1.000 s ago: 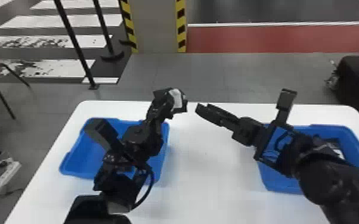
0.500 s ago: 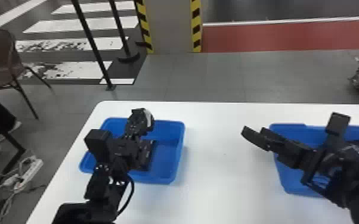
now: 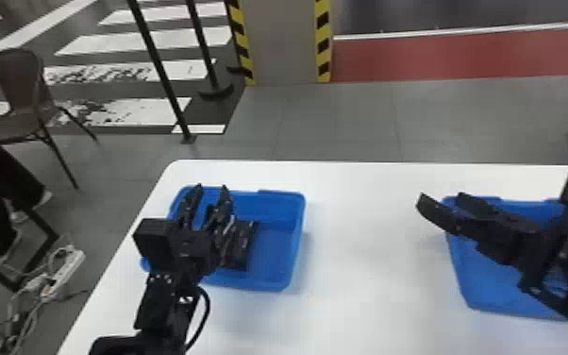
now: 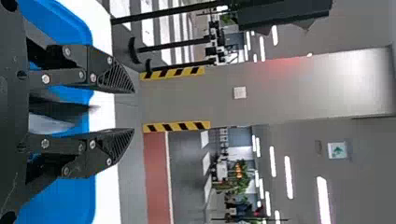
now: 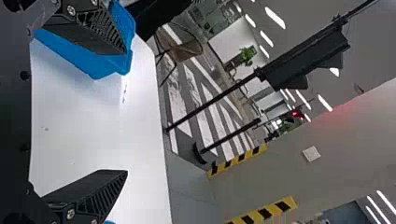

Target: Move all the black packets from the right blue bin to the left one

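Over the left part of the left blue bin (image 3: pixel 276 264), my left gripper (image 3: pixel 209 194) has its two fingers spread apart. Black packets (image 3: pixel 241 245) lie in that bin, just right of the gripper. In the left wrist view the left gripper (image 4: pixel 133 109) is open, with a dark packet (image 4: pixel 58 109) farther off behind the gap, over the blue bin. My right gripper (image 3: pixel 442 202) stands at the left edge of the right blue bin (image 3: pixel 490 292), and its arm hides much of that bin. The right gripper (image 5: pixel 125 112) is wide open in the right wrist view, nothing between its fingers.
Both bins stand on a white table (image 3: pixel 368 264), with bare tabletop between them. Beyond its left edge are a chair (image 3: pixel 19 99), a person's legs and a power strip (image 3: pixel 63 274) with cables on the floor.
The head view has swung left. My left gripper has come down toward the left bin and its fingers now show apart; black packets have come into view there. The right gripper has opened wider.
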Motion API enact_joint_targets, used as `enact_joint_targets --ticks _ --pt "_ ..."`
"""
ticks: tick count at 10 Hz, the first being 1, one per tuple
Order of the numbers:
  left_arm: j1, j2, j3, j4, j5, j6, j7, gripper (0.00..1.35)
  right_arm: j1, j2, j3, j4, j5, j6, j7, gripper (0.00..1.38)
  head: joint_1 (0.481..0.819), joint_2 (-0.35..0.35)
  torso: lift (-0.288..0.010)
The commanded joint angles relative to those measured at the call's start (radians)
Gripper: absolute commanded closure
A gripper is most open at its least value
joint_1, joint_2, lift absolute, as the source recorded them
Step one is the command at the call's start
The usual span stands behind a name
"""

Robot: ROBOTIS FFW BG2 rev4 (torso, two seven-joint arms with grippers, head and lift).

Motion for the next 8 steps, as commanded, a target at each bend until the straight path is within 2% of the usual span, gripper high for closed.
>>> enact_joint_targets --ticks 1,2,3,5,6,8 --pt "0.002 0.001 -0.033 0.0 0.078 -0.058 -0.001 0.12 0.103 0.0 -0.034 -0.204 0.062 -0.001 -0.089 0.12 0.695 0.184 -0.11" --pt "0.01 0.015 -0.082 0.0 0.177 -0.063 -0.002 0.18 0.177 0.005 -0.074 -0.275 0.056 -0.003 -0.164 0.12 0.695 0.144 -0.11" --pt "0.015 0.027 -0.121 0.0 0.236 -0.095 -0.004 0.21 0.246 0.008 -0.109 -0.341 0.065 -0.003 -0.233 0.13 0.695 0.124 -0.11" --pt "0.012 0.035 -0.151 -0.002 0.277 -0.112 -0.015 0.23 0.371 0.006 -0.147 -0.457 0.085 -0.003 -0.411 0.13 0.695 0.011 -0.11" --pt "0.012 0.032 -0.151 -0.002 0.277 -0.11 -0.016 0.23 0.381 0.006 -0.173 -0.449 0.112 -0.003 -0.434 0.13 0.695 -0.014 -0.11" --pt "0.017 0.032 -0.151 -0.002 0.282 -0.102 -0.019 0.22 0.327 0.006 -0.21 -0.366 0.163 -0.001 -0.463 0.13 0.695 -0.08 -0.11"
